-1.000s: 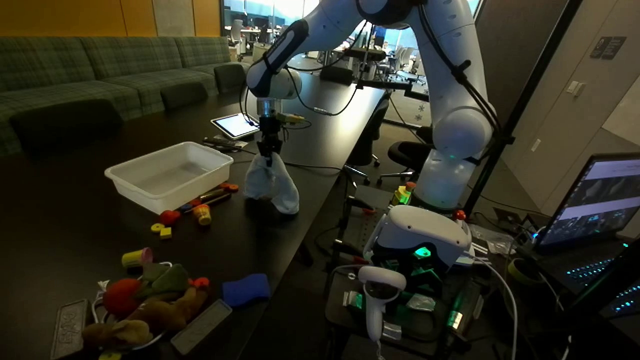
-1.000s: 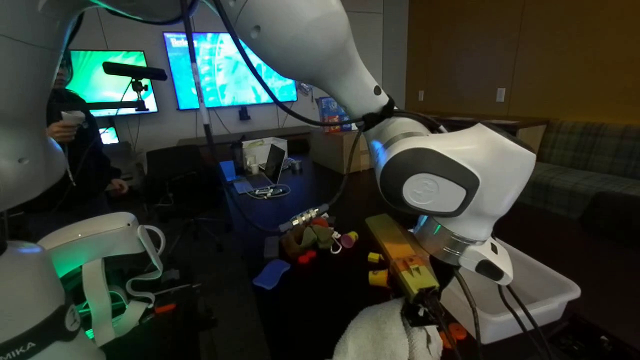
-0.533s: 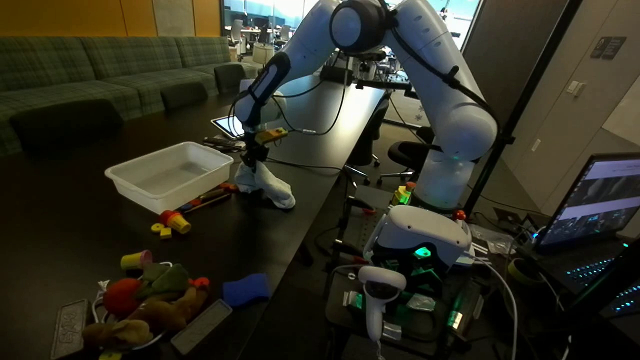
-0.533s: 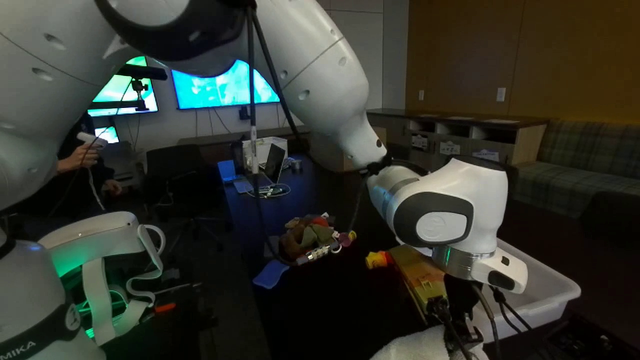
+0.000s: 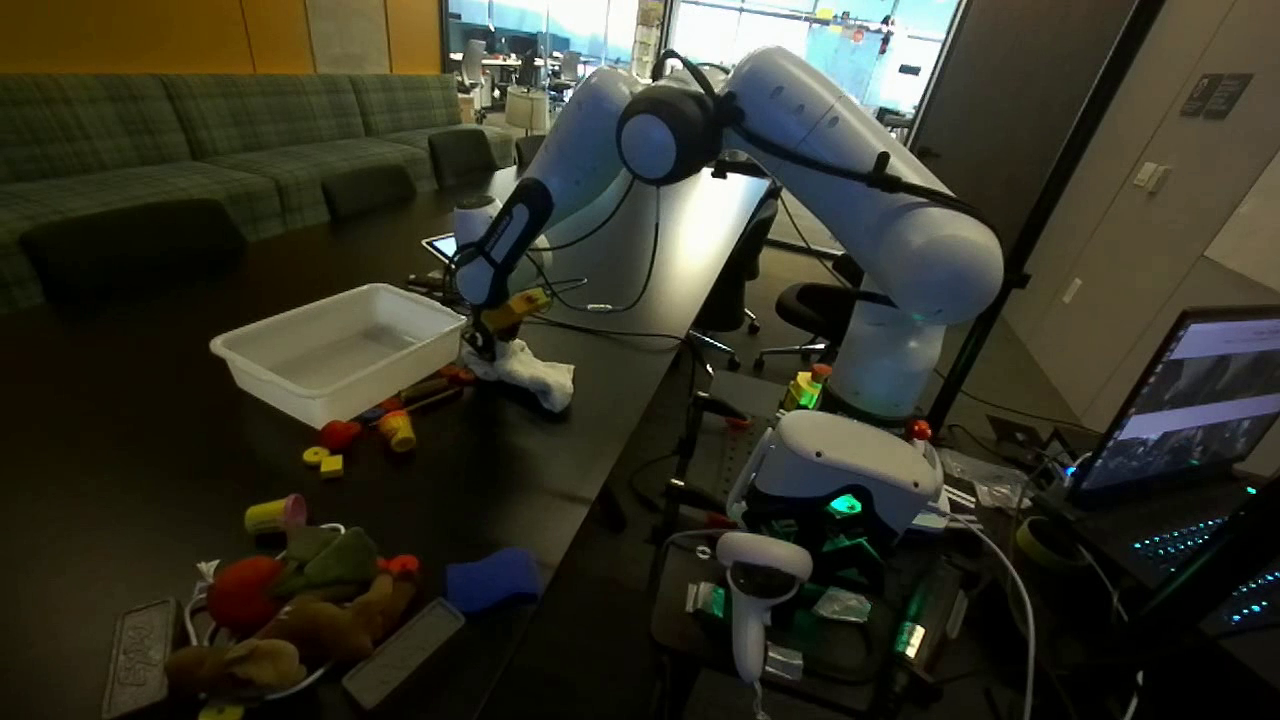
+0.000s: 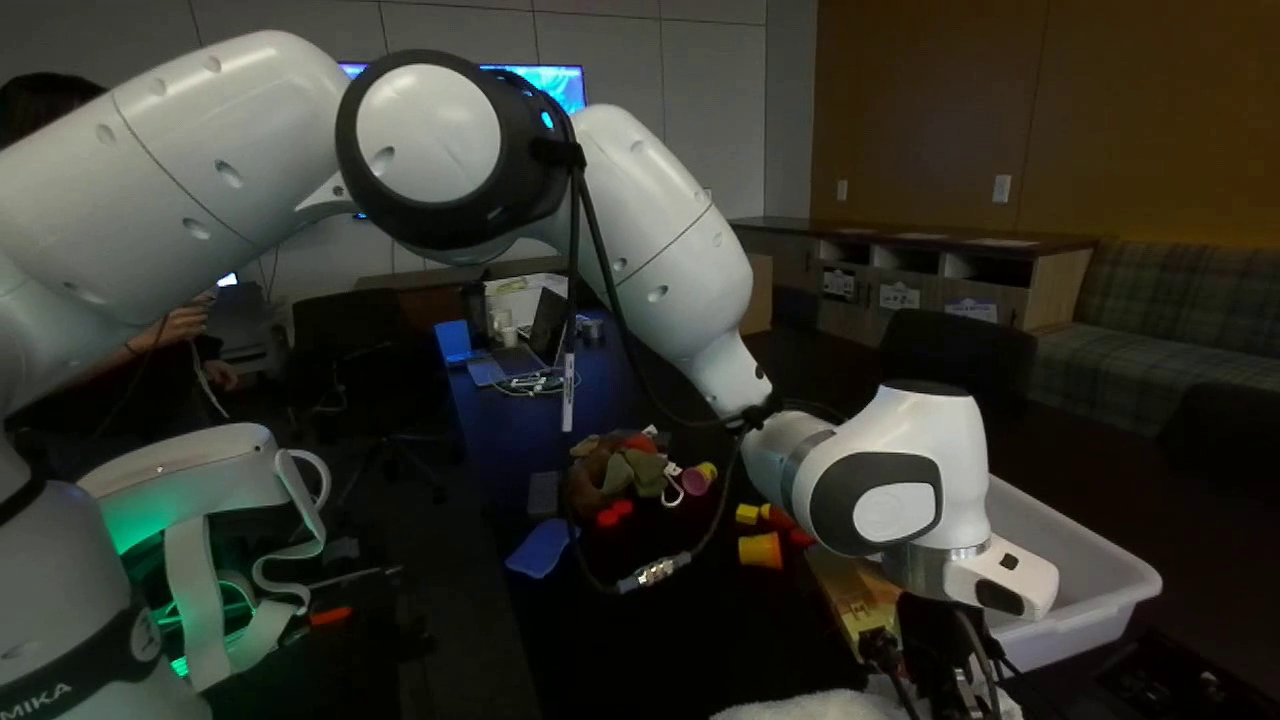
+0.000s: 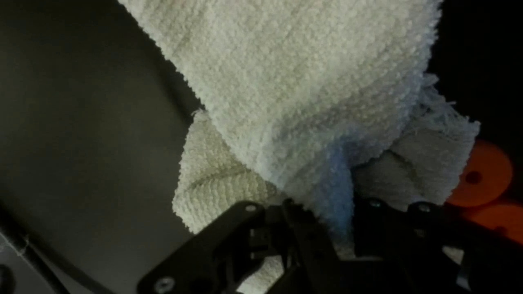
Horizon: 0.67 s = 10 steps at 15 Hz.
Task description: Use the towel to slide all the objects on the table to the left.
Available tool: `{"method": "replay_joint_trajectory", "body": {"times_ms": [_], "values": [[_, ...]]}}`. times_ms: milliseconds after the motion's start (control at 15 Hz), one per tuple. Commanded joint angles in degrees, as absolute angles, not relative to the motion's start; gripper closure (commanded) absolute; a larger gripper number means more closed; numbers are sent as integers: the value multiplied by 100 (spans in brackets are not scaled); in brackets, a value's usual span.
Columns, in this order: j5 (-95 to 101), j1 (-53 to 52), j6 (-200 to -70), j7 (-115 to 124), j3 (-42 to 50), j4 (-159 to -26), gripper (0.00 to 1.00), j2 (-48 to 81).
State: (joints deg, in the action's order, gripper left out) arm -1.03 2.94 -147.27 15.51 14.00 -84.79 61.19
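Observation:
The white towel (image 5: 535, 375) hangs bunched from my gripper (image 5: 490, 350) and its lower part lies on the dark table, just beside the bin. In the wrist view the towel (image 7: 286, 81) is pinched between the two fingers of the gripper (image 7: 322, 220). Orange rings (image 7: 486, 173) lie right beside it. By the bin lie dark and brown tools (image 5: 432, 388), a yellow cup (image 5: 397, 430) on its side, a red ball (image 5: 338, 434), a yellow cube (image 5: 332, 466) and a yellow ring (image 5: 315, 455). In an exterior view the towel (image 6: 815, 706) is mostly cut off by the bottom edge.
A white bin (image 5: 340, 350) stands close to the gripper. Nearer the camera are a pink-yellow tub (image 5: 275, 515), a heap of soft toys (image 5: 330, 610), a blue sponge (image 5: 492, 580) and a grey block (image 5: 403, 654). A tablet (image 5: 440, 245) and cables lie behind the arm.
The arm has come down and moved toward the bin, bringing the towel lower against the table. The yellow cup rolled against the red ball, then back toward the tools.

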Motion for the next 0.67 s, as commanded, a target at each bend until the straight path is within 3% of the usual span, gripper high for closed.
{"method": "replay_joint_trajectory", "body": {"times_ms": [0,600], "values": [[12,137,-14830,1779,1445,-8135,84,6429],[-6,-351,-14985,1640,1066,-8394,84,6295]]}}
